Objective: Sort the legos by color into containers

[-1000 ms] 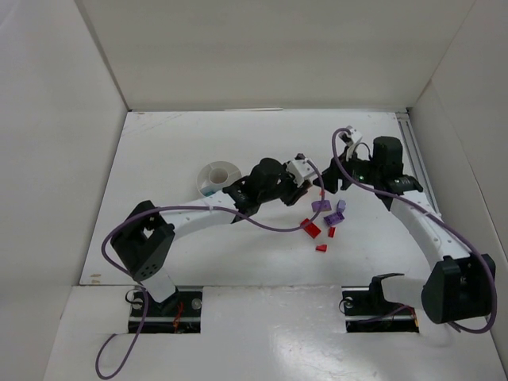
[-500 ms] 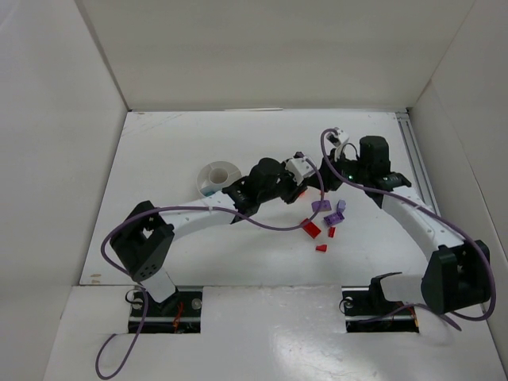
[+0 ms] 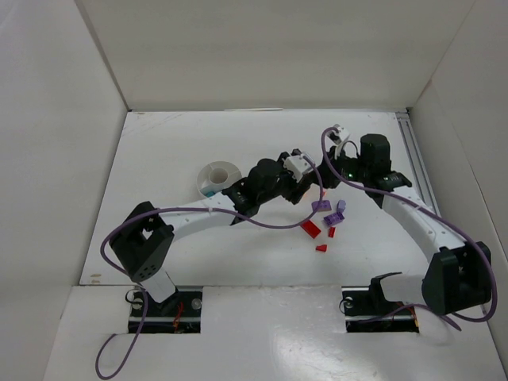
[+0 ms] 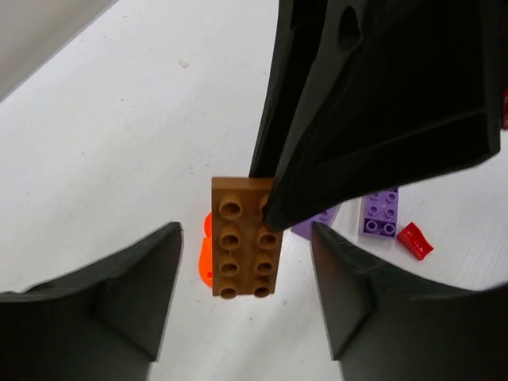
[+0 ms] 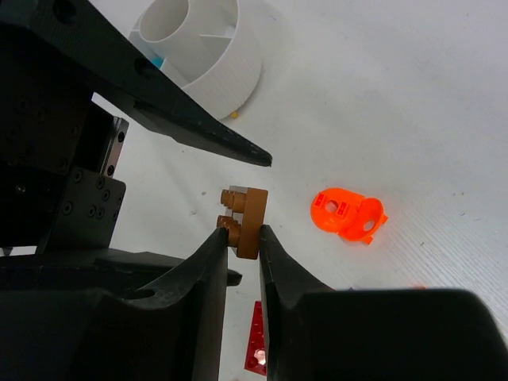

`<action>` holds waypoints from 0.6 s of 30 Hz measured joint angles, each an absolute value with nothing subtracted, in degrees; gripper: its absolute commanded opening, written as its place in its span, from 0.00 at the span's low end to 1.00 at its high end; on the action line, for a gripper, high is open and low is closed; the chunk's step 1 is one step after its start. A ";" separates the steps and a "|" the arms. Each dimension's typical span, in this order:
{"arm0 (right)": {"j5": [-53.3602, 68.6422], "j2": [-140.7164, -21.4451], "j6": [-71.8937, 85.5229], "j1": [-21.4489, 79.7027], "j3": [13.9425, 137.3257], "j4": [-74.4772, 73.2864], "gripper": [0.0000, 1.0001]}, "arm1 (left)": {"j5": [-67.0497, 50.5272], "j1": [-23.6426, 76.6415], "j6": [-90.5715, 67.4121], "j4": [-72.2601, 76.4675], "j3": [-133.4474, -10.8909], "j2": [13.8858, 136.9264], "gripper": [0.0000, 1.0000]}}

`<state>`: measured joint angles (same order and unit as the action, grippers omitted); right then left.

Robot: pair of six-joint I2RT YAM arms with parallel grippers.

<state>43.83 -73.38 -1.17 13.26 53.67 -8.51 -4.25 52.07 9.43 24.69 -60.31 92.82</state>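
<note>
On a white table boxed in by white walls, a brown brick is pinched in the right gripper, flanked by the parted fingers of the left gripper; the white dish is seen nearby.

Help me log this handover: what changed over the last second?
The right end effector moved left to meet the left end effector and closed on the brown brick. The left end effector opened, and its fingers now stand clear of the brick on both sides. The dish, purple bricks and red bricks stayed put.
</note>
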 measured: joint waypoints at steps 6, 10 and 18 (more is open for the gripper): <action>42.81 -71.53 -3.07 13.26 53.67 -8.51 0.00 | -3.46 52.05 7.70 25.85 -57.93 90.61 0.84; 41.74 -69.89 -4.60 13.21 53.87 -8.54 0.00 | -3.42 51.35 4.64 25.50 -55.77 87.42 1.00; 37.23 -72.77 -17.30 16.88 63.88 -13.43 0.00 | -1.67 41.78 -14.83 12.08 -51.05 69.08 1.00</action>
<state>37.23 -72.77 -17.30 16.88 63.88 -13.43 -1.67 41.78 -14.83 12.08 -51.05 69.08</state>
